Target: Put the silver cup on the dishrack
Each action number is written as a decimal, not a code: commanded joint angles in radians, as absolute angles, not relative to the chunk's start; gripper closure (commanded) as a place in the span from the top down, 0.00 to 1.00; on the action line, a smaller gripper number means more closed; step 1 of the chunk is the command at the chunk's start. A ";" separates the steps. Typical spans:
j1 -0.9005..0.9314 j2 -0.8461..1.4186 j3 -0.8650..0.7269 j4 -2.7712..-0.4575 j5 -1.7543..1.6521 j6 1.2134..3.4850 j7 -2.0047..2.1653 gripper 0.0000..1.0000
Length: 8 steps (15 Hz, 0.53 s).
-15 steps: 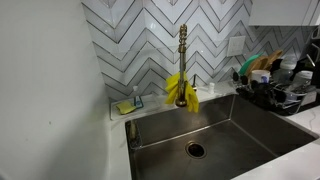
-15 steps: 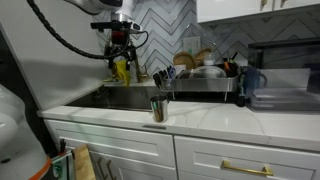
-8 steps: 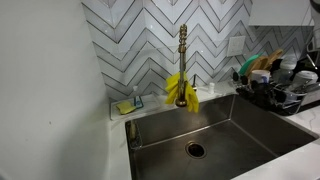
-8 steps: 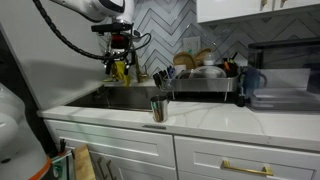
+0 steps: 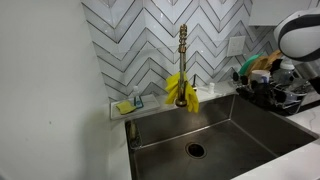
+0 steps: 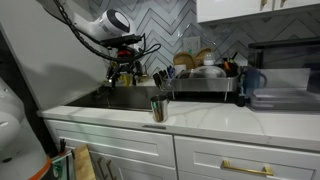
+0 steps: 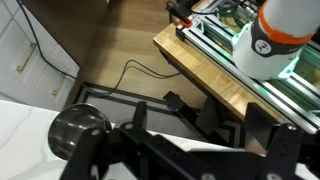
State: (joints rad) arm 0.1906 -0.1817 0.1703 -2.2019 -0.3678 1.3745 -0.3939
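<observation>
- The silver cup (image 6: 158,108) stands upright on the white surface (image 6: 215,120), near its front edge. It is in the middle of the frame in an exterior view.
- In the wrist view the silver cup (image 7: 80,133) is a shiny round thing at the lower left, on the white surface.
- Nothing is touching the cup.
- The sink (image 6: 118,98) is just behind the cup, a bit to the left in the frame.
- The dishrack (image 6: 205,92) sits behind the cup and to the right, next to the sink. It is full of plates and bowls (image 6: 205,68).
- In an exterior view the dishrack (image 5: 275,98) is at the right edge of the frame, beside the sink (image 5: 220,130).
- A gold tap (image 5: 183,55) stands behind the sink, and yellow rubber gloves hang on it.
- The tool (image 6: 124,72) hangs over the sink, up and to the left of the cup, and well apart from it.
- In the wrist view the tool (image 7: 210,135) has its two dark fingers (image 7: 138,118) spread wide, with nothing held between them.
- The arm (image 6: 105,25) bends in from the upper left of the frame.
- White cupboards (image 6: 150,150) are under the surface.
</observation>
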 commanded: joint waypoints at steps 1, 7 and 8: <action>0.198 -0.175 0.169 -2.200 -0.382 1.371 -0.393 1.00; 0.210 -0.156 0.177 -2.221 -0.438 1.391 -0.465 1.00; 0.218 -0.157 0.178 -2.241 -0.456 1.426 -0.519 1.00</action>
State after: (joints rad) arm 0.1957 -0.1685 0.1768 -2.2029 -0.4033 1.3746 -0.4280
